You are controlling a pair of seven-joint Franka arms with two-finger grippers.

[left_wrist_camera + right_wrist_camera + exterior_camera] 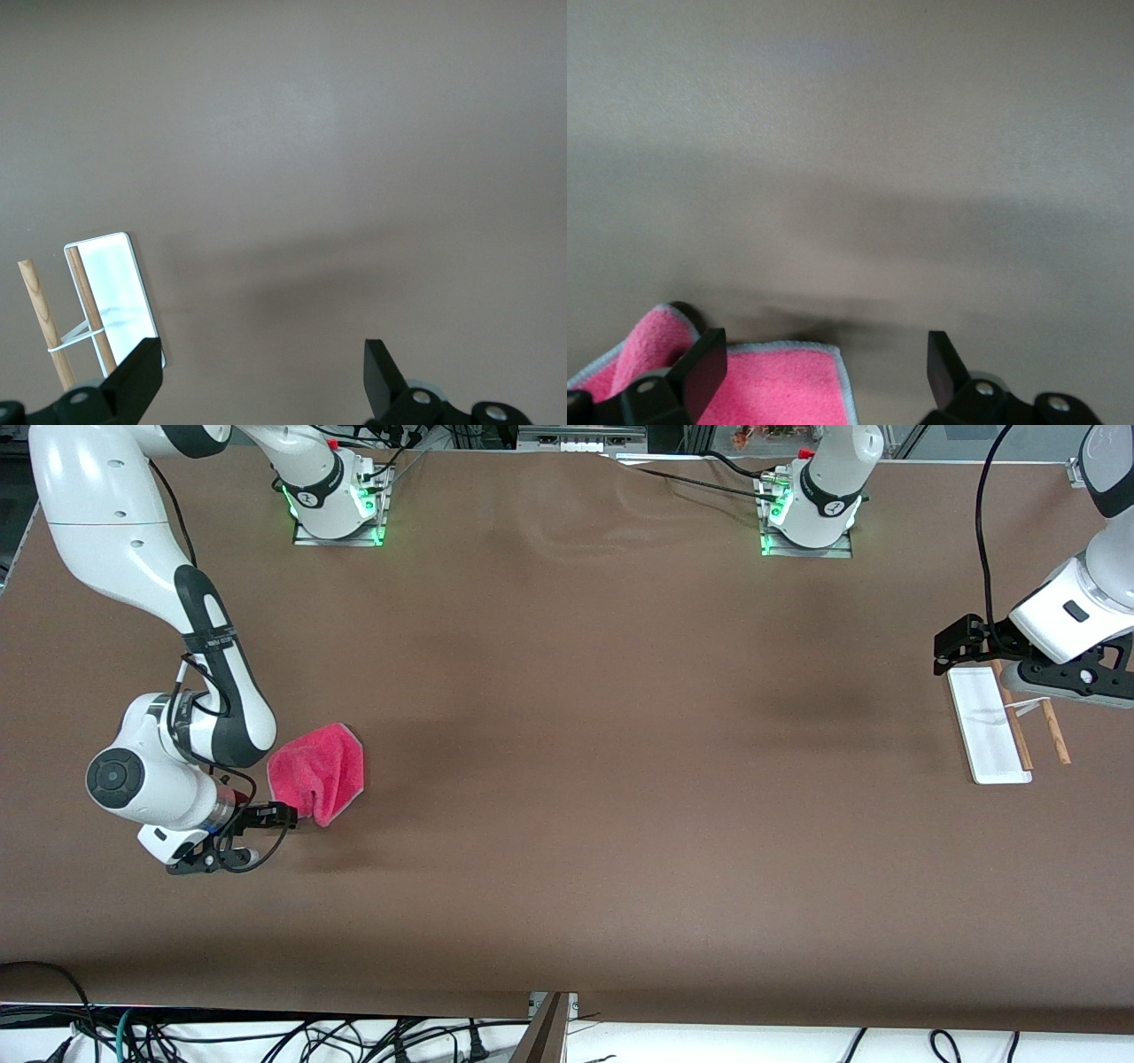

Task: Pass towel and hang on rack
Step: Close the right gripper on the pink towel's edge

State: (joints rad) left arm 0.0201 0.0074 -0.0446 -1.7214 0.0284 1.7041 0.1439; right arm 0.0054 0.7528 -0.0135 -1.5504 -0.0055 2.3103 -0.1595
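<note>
Brown table (567, 779) spans the frame; towel (319, 772) lies mid-left, right gripper (266, 819) spread apart at its lower edge; left gripper (961, 642) waits released over rack (988, 726), far right.

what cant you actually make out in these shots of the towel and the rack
- Towel: its near corner is covered by the right gripper in the front view; the right wrist view's edge cuts it off.
- Rack: its upper end sits under the left gripper in the front view; in the left wrist view the gripper's finger covers its rods' lower ends.
</note>
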